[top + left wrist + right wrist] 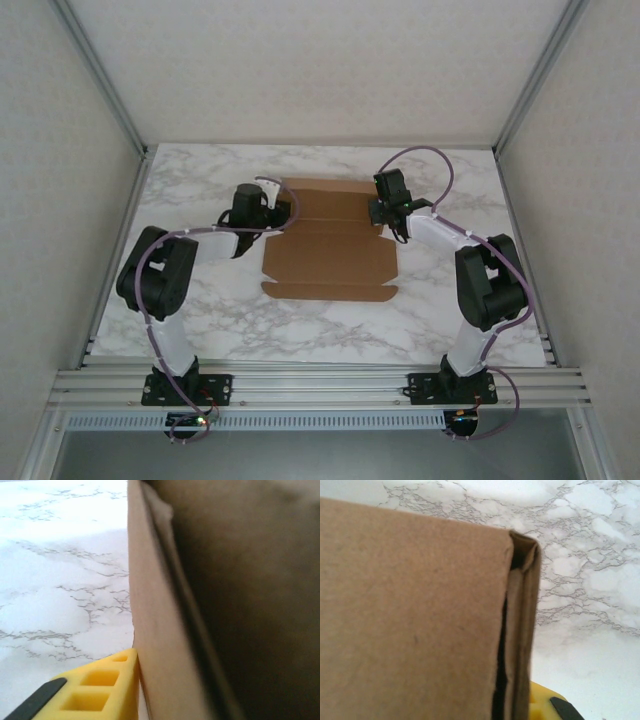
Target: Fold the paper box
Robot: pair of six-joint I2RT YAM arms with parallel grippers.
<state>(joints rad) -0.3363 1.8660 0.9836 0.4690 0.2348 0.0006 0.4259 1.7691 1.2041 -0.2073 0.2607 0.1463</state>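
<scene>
So, the setup: a white marble-look table [200, 300] was boxed in by plain pale walls, with an aluminium rail [320, 385] run along the near edge where both arms were bolted down.

Over on the left, the left gripper [283, 212] was parked right at the left edge of the far section of the paper box [330, 255]. In the left wrist view, one yellow finger [107, 685] was seen pressed up against the outer face of a raised cardboard side wall [150, 620], which looked doubled over, with a dark gap behind it. The other finger was hidden by the cardboard, so whether the wall was actually pinched couldn't be told.

In the middle, the box was laid out on the table between the two grippers. Its nearer panels and front flap were spread flat towards the arms, and creases could be made out across it.

On the right, the right gripper [386, 214] was set against the box's right edge, at the far section. Its jaws were closed right down. In the right wrist view, a bit of yellow finger [540, 706] was seen just beside a folded-over side wall [522, 630]. Whether that wall was truly clamped couldn't be made out.
</scene>
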